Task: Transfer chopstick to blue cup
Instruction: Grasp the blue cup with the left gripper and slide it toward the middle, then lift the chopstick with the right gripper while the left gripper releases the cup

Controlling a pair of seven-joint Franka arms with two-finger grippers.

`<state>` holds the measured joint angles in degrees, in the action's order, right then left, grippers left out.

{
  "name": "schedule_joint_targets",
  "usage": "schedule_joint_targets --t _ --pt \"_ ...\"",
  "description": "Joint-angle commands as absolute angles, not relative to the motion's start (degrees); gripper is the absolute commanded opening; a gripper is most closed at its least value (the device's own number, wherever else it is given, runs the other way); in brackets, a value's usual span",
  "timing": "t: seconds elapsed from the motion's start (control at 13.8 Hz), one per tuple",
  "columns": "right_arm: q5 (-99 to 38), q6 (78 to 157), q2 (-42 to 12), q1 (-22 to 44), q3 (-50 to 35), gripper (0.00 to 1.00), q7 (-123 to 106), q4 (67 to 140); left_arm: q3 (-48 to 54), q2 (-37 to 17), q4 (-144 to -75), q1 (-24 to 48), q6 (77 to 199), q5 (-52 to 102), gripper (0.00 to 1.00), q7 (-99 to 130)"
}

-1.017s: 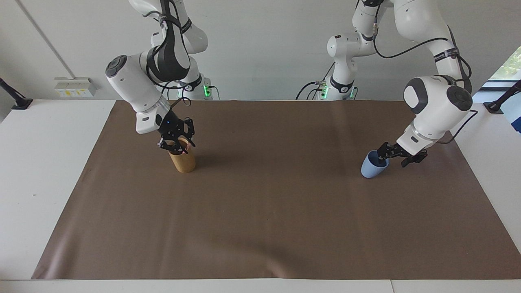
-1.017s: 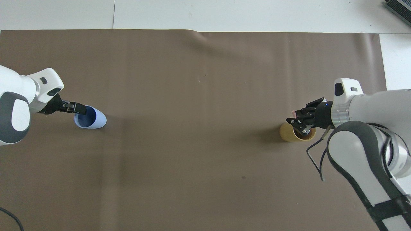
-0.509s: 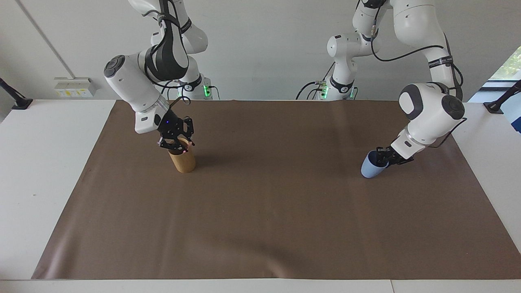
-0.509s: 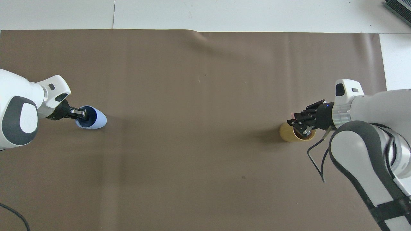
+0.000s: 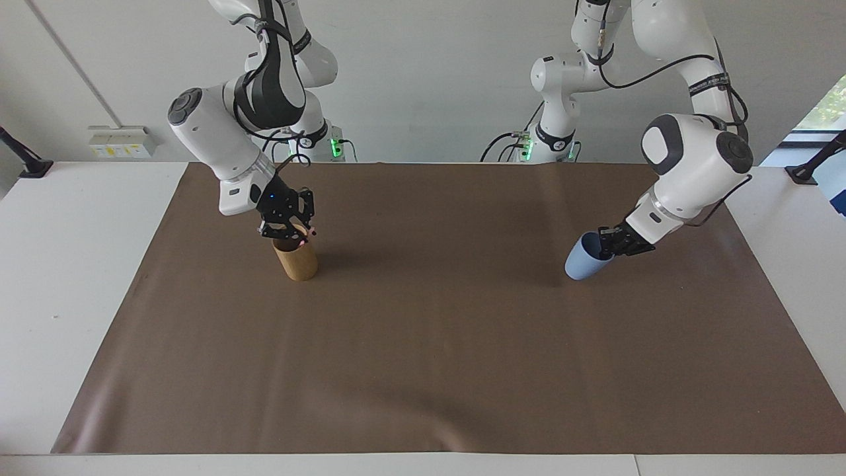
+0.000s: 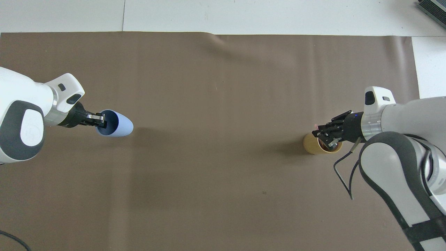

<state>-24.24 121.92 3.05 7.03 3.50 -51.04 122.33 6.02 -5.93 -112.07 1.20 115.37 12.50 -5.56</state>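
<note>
The light-blue cup (image 5: 585,263) (image 6: 119,124) is tilted, its mouth turned toward the left arm's end of the table. My left gripper (image 5: 606,244) (image 6: 101,120) is shut on its rim. I cannot tell whether the cup's base touches the mat. My right gripper (image 5: 291,235) (image 6: 323,135) hangs at the mouth of the tan cylindrical holder (image 5: 299,262) (image 6: 310,144), which stands upright near the right arm's end. A pink tip of the chopstick (image 5: 302,242) (image 6: 315,124) shows beside that gripper; the rest of the stick is hidden by the gripper and the holder.
A brown mat (image 5: 423,344) covers most of the white table (image 5: 79,277). The holder and the cup are the only things on it. A black cable (image 6: 343,174) hangs from the right arm's wrist.
The left gripper closed on the cup's rim and carried it toward the table's middle. The right gripper stayed at the holder's mouth, the pink tip with it.
</note>
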Motion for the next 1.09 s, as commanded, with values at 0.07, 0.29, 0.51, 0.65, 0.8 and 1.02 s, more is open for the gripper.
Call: schedule_joint_targets --t 0.07,0.29,0.51,0.65,0.8,1.02 --pt "-25.9 120.8 3.8 6.2 3.3 0.15 -50.0 121.6 5.4 -6.1 -112.7 12.9 119.6 12.5 0.00 9.9" --pt "-25.6 120.8 3.7 5.9 3.3 0.14 -50.2 120.9 5.4 -7.2 -112.9 21.1 122.6 10.8 0.00 20.6" --pt "-24.8 120.0 3.6 5.6 3.3 0.11 -50.2 119.3 5.4 -8.9 -112.2 28.8 125.2 7.5 0.00 33.4" --pt "-24.7 119.8 3.7 5.5 3.4 0.08 -50.1 118.3 5.4 -10.9 -110.9 32.4 127.8 6.3 0.00 38.7" --pt "-23.3 115.6 3.9 5.5 3.6 0.06 -48.3 115.7 5.4 -12.7 -107.7 34.2 127.8 6.2 0.00 40.2" --pt "-19.8 110.2 4.4 5.5 3.6 0.06 -44.1 110.7 5.4 -14.7 -106.2 35.7 127.1 6.2 0.00 41.9"
